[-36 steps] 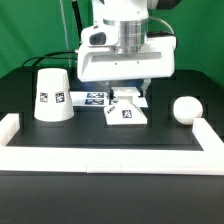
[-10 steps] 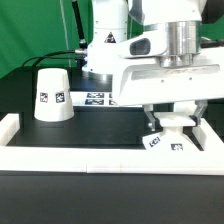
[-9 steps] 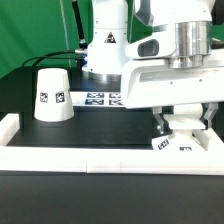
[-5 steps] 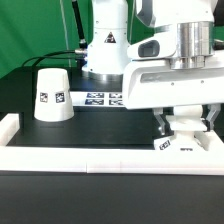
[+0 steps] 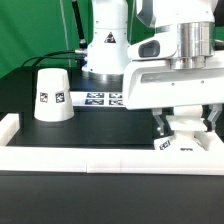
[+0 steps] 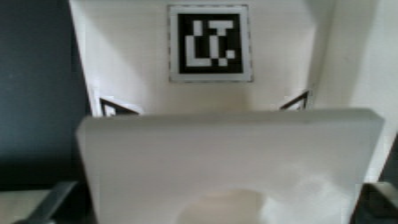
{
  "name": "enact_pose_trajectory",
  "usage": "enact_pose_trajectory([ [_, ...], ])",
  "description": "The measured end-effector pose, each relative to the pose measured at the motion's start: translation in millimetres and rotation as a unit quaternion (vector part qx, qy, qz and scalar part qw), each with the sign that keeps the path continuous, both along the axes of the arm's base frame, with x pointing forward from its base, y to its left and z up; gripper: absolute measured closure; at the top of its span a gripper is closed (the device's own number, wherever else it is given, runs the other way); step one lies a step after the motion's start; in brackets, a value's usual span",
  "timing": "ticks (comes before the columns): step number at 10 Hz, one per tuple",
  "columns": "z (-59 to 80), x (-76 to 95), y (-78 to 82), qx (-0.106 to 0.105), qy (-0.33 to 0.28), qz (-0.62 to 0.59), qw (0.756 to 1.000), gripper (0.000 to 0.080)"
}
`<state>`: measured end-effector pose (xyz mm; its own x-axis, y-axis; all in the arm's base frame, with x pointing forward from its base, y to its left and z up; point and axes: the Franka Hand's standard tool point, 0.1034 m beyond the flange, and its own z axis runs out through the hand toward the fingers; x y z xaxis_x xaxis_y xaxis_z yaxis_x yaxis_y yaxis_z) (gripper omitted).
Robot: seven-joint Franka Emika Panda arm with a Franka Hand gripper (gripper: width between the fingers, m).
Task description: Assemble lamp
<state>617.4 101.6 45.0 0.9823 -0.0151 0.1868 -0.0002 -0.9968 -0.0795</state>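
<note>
My gripper [image 5: 183,126] is shut on the lamp's flat square base [image 5: 178,142] and holds it at the front of the exterior view's right, against the white wall. The base looks slightly tilted, with a tag facing front. In the wrist view the base [image 6: 231,160] fills the frame, its tag [image 6: 210,45] beyond, and the dark fingertips [image 6: 54,203] sit at its sides. The tapered white shade [image 5: 52,95] stands rim down at the exterior view's left, tags on its side. The ball-shaped bulb is hidden behind my hand.
A low white wall [image 5: 90,158] runs along the table's front and turns back at both ends. The marker board [image 5: 98,98] lies flat at the middle back, in front of the big white robot pedestal [image 5: 105,45]. A green curtain hangs behind.
My gripper has carried the base from the table's middle to the front at the exterior view's right. In the last second it shifted slightly right, then stayed still.
</note>
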Motion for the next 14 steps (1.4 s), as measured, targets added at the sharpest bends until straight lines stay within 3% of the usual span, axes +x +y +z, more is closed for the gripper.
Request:
enact_pose_trajectory([
  [1,0.0,0.0,0.1,0.0,0.0,0.0,1.0,0.0125],
  [3,1.1,-0.8,-0.6,-0.001,-0.001,0.006,1.0,0.0107],
  [8,24.3,-51.9,-5.7,-0.011,0.014,0.038,0.999,0.01],
  [10,32.4,-63.9,-1.1,-0.009,0.015,0.038,0.999,0.01],
  [11,36.1,-69.1,10.9,-0.009,0.014,0.037,0.999,0.01],
  [14,33.0,-71.1,12.4,-0.009,0.016,0.043,0.999,0.01],
])
